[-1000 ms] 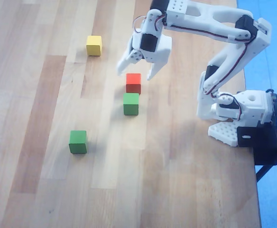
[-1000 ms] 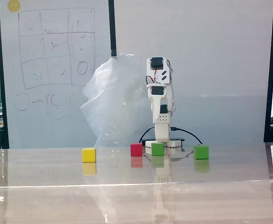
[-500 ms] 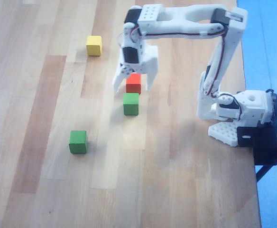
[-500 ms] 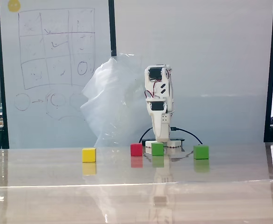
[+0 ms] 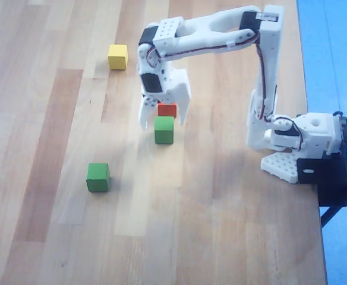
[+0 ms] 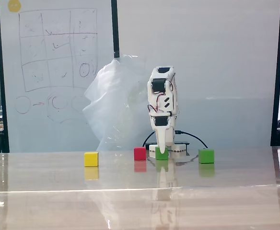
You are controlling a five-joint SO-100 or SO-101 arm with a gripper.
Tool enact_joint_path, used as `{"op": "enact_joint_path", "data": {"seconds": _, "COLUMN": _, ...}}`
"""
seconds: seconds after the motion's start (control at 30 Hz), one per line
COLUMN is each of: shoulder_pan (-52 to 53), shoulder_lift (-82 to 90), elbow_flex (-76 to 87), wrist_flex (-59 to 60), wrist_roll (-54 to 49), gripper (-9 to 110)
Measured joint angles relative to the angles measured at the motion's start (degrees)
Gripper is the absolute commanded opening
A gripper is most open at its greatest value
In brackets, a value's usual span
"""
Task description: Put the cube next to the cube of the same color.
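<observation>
One green cube lies mid-table, a small gap from a red cube just beyond it. The other green cube lies apart, down and to the left in the overhead view. My white gripper is open and points down, its fingers spread to either side of the red and green pair. In the fixed view the gripper comes down right over the middle green cube, with the red cube to its left and the second green cube to its right. The gripper holds nothing.
A yellow cube lies apart at the upper left in the overhead view and shows far left in the fixed view. The arm's base stands at the table's right edge. A whiteboard and a plastic sheet stand behind.
</observation>
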Motion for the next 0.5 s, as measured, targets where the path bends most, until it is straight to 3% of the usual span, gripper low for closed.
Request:
{"op": "enact_joint_path", "data": {"seconds": 0.37, "shoulder_pan": 0.0, "shoulder_lift": -5.36, "elbow_flex": -0.18, "wrist_flex": -5.01, "wrist_roll": -0.26, "gripper": 29}}
{"op": "enact_joint_path", "data": {"seconds": 0.5, "shoulder_pan": 0.0, "shoulder_lift": -5.45, "elbow_flex": -0.53, "wrist_flex": -6.33, "wrist_roll": 0.79, "gripper": 19}}
